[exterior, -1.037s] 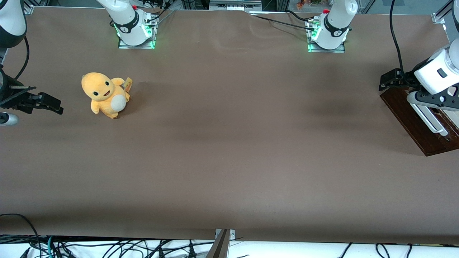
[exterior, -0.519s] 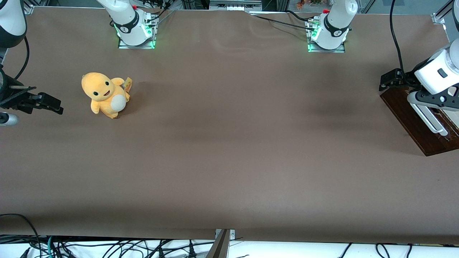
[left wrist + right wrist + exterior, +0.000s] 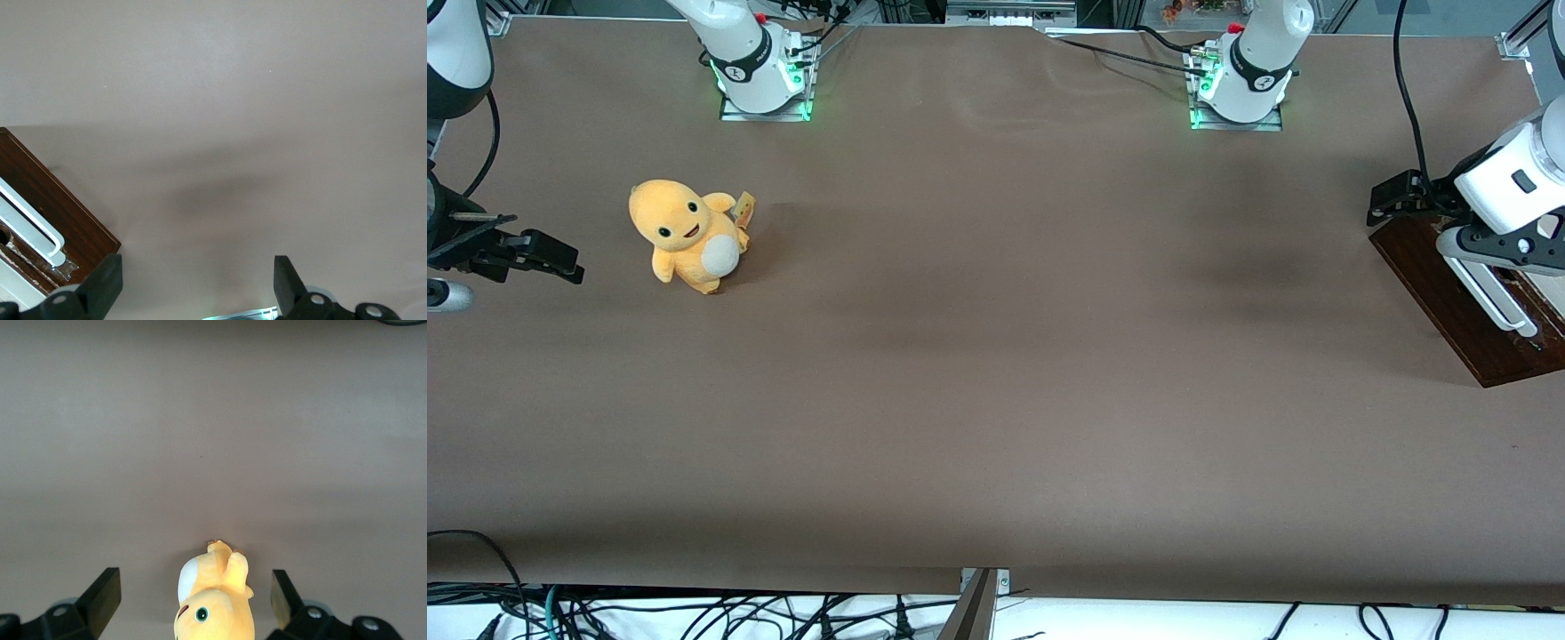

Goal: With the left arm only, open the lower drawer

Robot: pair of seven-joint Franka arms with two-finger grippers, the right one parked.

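One brown table point(image 3: 996, 356) carries the lower drawer point(image 3: 1449, 302), end effector point(image 3: 197, 287) spread.

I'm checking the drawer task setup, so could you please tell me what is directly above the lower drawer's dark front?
The left arm hangs over the lower drawer; its gripper, open, holds nothing. The white handle shows; the arm covers its upper end and the drawer's inside.

A yellow plush toy point(image 3: 687, 235) with a white belly lies on the brown table point(image 3: 996, 373), toward the parked arm's end.
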